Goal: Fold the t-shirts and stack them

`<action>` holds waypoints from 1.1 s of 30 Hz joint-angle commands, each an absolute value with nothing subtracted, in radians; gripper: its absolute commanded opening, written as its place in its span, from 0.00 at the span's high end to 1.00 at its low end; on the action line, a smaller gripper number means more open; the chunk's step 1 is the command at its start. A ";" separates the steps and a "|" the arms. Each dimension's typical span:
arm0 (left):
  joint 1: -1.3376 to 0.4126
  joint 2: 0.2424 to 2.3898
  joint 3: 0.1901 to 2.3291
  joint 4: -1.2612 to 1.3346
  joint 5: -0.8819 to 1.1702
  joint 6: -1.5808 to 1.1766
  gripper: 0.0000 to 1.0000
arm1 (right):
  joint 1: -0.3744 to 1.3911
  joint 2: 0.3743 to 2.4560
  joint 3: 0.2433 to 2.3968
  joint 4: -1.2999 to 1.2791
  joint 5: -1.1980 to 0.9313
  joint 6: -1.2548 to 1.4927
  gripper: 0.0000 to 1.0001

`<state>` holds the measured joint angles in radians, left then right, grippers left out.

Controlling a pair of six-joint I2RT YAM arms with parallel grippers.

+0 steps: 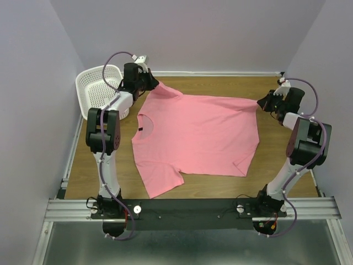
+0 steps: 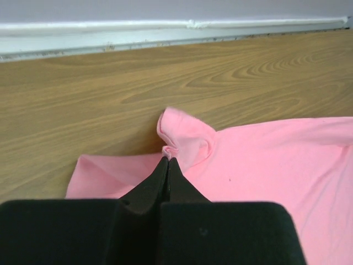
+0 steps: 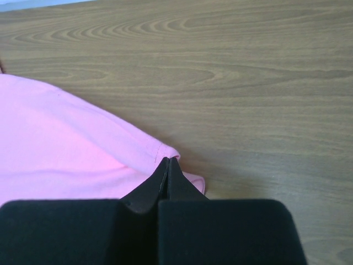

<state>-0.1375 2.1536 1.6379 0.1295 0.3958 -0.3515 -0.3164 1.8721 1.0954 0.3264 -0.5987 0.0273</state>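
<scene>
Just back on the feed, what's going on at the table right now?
Both arms are on the pink shirt, which lies spread mostly flat on the table, not yet folded. The left claw is shut on the far sleeve, and the right claw is shut on the far hem corner. The white basket sits at the far left.
</scene>
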 commanded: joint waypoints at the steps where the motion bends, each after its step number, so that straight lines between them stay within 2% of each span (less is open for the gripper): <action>1: -0.127 2.036 1.562 0.241 0.436 -0.324 1.00 | -0.325 1.835 1.060 0.351 -0.667 0.026 0.99; 12: -0.112 1.876 1.353 0.308 0.462 -0.330 1.00 | -0.348 1.799 1.026 0.341 -0.692 0.017 1.00; 33: -0.069 1.712 1.213 0.291 0.460 -0.319 1.00 | -0.390 1.802 1.032 0.313 -0.706 0.008 1.00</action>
<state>-0.0795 1.7485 1.2369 0.2760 0.4393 -0.3397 -0.3779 1.8080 1.0275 0.3202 -0.6792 0.0254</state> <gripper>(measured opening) 0.006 0.005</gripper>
